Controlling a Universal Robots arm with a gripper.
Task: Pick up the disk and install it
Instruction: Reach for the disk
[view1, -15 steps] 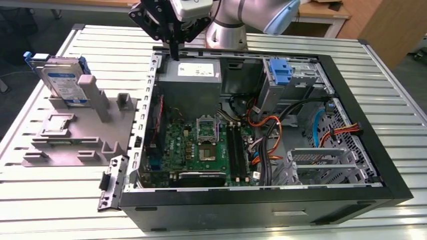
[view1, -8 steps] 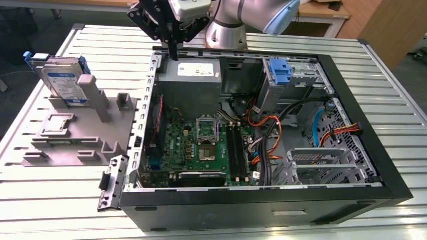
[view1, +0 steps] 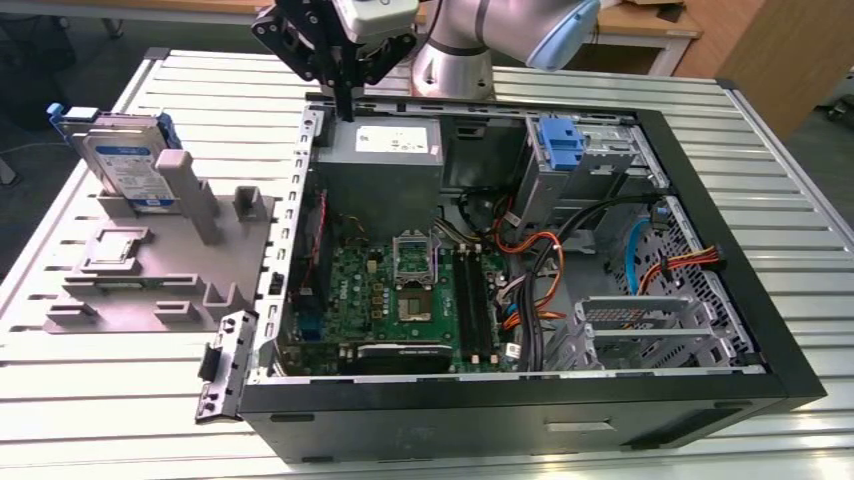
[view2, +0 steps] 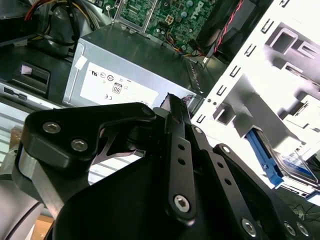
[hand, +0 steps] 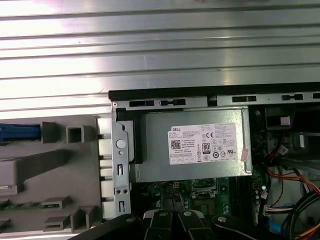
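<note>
The black wall of the open computer case (view1: 534, 400) lies nearest in the exterior view. The case lies on its side on a slatted metal table (view1: 200, 80). Inside it come an empty metal drive cage (view1: 641, 335), bundles of orange and black cables (view1: 534, 270) and the green motherboard (view1: 400, 290).

Outside the case, on the exterior view's left, a grey plastic stand (view1: 134, 280) with upright posts sits just beside the case wall. The disk (view1: 127, 170) is at the far end of this stand, held on edge between the posts. Its long axis appears to run upward, tilted a little, and its broad labelled face is turned toward the camera. It is a flat silver drive with a white and blue label. A blue plastic carrier frame runs round its edges and shows most clearly along the top.

Farther back inside the case are the grey power supply (view1: 387, 150) with its white sticker and a bare blue bracket (view1: 561, 145).

The gripper (view1: 346, 112) hangs over the power supply at the far side of the case, pointing straight down. Its jaws are pressed together on nothing. It is well apart from the disk.
</note>
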